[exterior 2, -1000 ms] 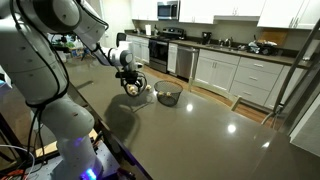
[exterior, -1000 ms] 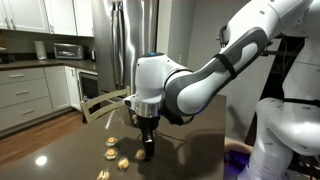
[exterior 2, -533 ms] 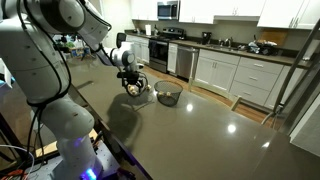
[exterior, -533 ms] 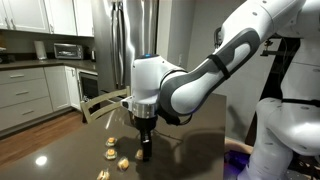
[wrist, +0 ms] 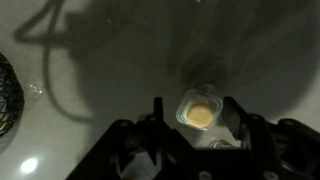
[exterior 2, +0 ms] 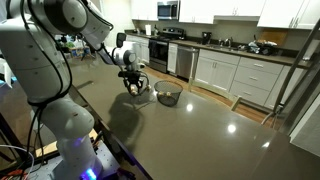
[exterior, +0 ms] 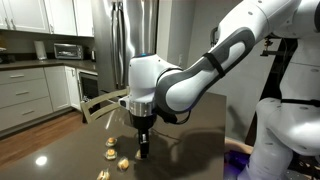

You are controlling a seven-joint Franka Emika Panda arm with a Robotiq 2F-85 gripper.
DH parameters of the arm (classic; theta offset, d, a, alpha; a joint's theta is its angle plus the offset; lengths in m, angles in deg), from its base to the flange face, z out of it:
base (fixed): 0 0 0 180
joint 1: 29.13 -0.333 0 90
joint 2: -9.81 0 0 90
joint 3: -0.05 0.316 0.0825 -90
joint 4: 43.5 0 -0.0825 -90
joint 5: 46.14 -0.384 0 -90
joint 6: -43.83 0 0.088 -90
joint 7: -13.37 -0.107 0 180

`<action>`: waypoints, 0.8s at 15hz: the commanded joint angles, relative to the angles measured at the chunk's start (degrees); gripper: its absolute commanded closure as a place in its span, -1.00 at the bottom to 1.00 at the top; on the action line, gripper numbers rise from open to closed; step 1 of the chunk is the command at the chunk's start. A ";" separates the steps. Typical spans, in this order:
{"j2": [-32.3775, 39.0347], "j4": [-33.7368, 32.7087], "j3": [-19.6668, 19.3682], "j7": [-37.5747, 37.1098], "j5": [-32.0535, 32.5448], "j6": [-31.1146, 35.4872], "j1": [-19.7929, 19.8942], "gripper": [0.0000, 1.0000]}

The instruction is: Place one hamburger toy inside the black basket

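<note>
In the wrist view a tan-yellow hamburger toy [wrist: 199, 114] lies on the dark table between the two fingers of my gripper [wrist: 196, 102]. The gripper is open, with a gap on the left of the toy and the right finger close to it. In an exterior view the gripper [exterior: 143, 150] points down at the table beside several more hamburger toys [exterior: 109, 152]. The black basket [exterior 2: 168, 95] stands on the counter just beyond the gripper [exterior 2: 133, 86]. Its mesh edge shows at the left of the wrist view [wrist: 6, 95].
The dark glossy table [exterior 2: 190, 135] stretches wide around the basket. The robot's white base [exterior 2: 60, 130] stands by the table's near edge. Kitchen cabinets [exterior 2: 245, 75] and a steel fridge [exterior: 130, 45] are behind.
The gripper has shifted slightly sideways over the table, staying low by the toys. The toys and the basket have not moved.
</note>
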 commanded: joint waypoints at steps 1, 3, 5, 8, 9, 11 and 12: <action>0.59 -1.34 -0.10 0.91 0.24 -1.49 0.58 0.22; 0.66 -1.37 -0.16 0.96 0.15 -1.54 0.59 -0.25; 0.85 -1.26 -0.08 1.05 0.07 -1.52 0.49 -0.57; 1.07 -1.28 0.00 1.38 -0.12 -1.67 0.40 -0.88; 1.15 -1.31 0.01 1.44 -0.16 -1.69 0.40 -0.09; 1.28 -1.35 0.00 1.44 -0.23 -1.71 0.42 -0.14; 1.36 -1.41 0.01 1.46 -0.29 -1.73 0.42 -0.02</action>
